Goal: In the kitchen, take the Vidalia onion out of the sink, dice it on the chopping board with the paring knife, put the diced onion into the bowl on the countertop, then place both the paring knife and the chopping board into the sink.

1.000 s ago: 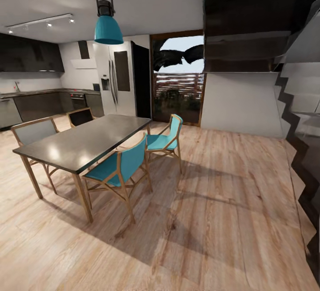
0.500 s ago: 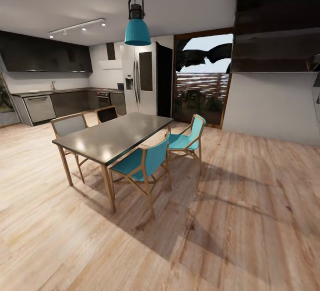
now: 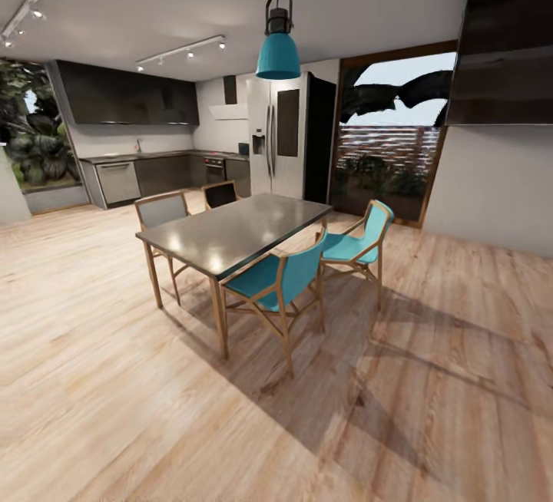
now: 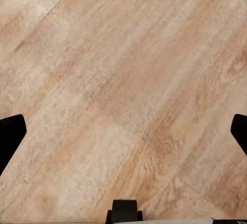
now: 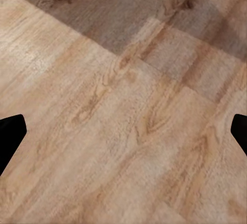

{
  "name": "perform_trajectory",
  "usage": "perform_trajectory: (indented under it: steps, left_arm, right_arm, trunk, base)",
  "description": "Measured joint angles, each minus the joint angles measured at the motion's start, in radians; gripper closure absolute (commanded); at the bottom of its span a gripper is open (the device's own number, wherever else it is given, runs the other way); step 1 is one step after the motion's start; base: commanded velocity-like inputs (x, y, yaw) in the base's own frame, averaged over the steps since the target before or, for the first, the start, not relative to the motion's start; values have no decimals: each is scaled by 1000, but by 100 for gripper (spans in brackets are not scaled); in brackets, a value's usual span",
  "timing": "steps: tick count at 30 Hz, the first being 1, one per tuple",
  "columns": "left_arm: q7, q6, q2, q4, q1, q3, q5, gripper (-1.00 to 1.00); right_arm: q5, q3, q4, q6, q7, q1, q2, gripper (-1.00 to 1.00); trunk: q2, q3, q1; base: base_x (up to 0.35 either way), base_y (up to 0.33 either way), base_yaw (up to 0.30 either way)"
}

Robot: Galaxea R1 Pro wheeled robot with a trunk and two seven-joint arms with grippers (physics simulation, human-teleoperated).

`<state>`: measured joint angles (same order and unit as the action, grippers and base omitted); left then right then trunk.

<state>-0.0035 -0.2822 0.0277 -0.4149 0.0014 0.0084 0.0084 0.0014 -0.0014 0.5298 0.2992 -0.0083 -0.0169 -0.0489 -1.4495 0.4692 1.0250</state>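
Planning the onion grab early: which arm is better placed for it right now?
Neither yet. Both claws, left and right, hang open and empty over wood floor; the kitchen is still far across the room, behind the table. Drive closer first.

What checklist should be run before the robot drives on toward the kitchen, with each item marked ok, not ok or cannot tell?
1. Kitchen in sight: glossy black upper cabinets and dark lower cabinets show far back. Ok.
2. Open route: bare light wood floor lies beside the dark rectangular dining table. Ok.
3. Obstacles located: teal wooden-framed chairs stand on the table's other side. Ok.
4. Left gripper empty: fingertips wide apart, only floor between. Ok.
5. Right gripper empty: fingertips wide apart, only floor between. Ok.
6. Sink, onion, board, knife and bowl located: too far to make out. Cannot tell.
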Motion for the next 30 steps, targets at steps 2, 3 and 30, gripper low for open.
perform_trajectory:
  steps: [2, 3, 30]
  left_arm:
    - [0, 0, 0, 0, 0, 0, 0, -100]
    - [0, 0, 0, 0, 0, 0, 0, -100]
    - [1, 0, 0, 0, 0, 0, 0, -100]
  right_arm:
    - [0, 0, 0, 0, 0, 0, 0, -100]
    - [0, 0, 0, 0, 0, 0, 0, -100]
    - [0, 1, 0, 0, 0, 0, 0, -100]
  trunk:
    - [0, 0, 0]
    - [0, 0, 0]
    - [0, 0, 0]
  base:
    - [0, 0, 287]
    - [0, 0, 287]
    - [18, 0, 287]
